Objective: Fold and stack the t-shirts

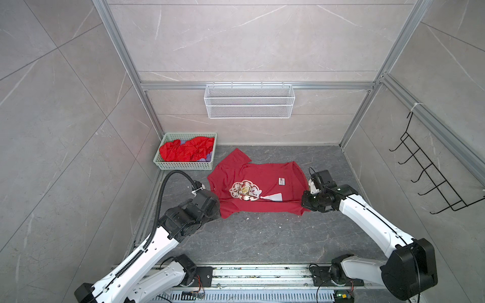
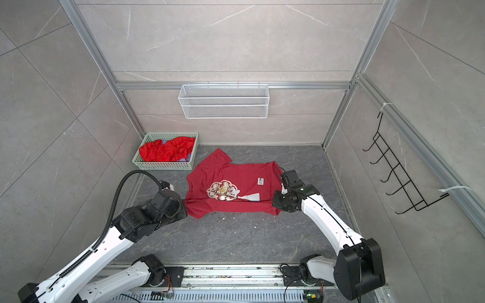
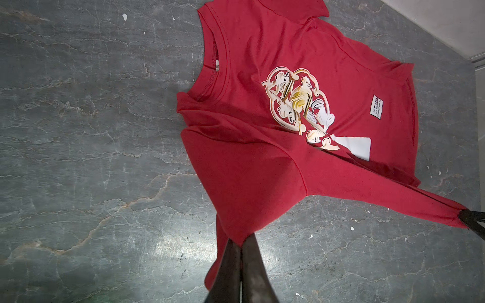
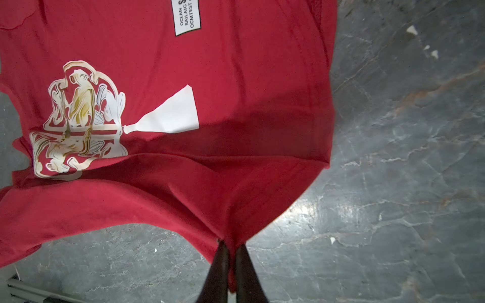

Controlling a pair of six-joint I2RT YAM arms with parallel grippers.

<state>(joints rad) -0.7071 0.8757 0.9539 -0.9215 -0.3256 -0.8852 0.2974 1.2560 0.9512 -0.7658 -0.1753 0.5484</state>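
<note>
**Both jaws clenched on the near side of the crimson t-shirt**

The crimson t-shirt [image 1: 262, 173] [image 2: 236, 175] lies on the dark marbled bench [image 1: 262, 236], towards its far edge and about midway between its left and right edges. Its collar points to the left edge and its hem to the right edge. One sleeve spreads flat towards the far left corner.

The left jaws are clenched on the cloth at the near sleeve end, seen clearly in the left wrist view, where the t-shirt [image 3: 262, 52] narrows to a pinched point. The right jaws are clenched on the near hem corner, and the right wrist view shows the t-shirt [image 4: 236, 78] gathered into them. Between the two grips the near long side is raised off the bench and pulled taut. Its edge runs along the lower rim of the round white-gold print [image 1: 244, 191] and the white tassel shape [image 1: 275, 196], casting a shadow there. The small white label [image 1: 281, 181] lies uncovered, farther towards the hem.

A green basket [image 1: 183, 165] stands in the far left corner of the bench, just beside the spread sleeve. It holds crumpled bright red shirts [image 1: 189, 150] over something lilac.
</note>
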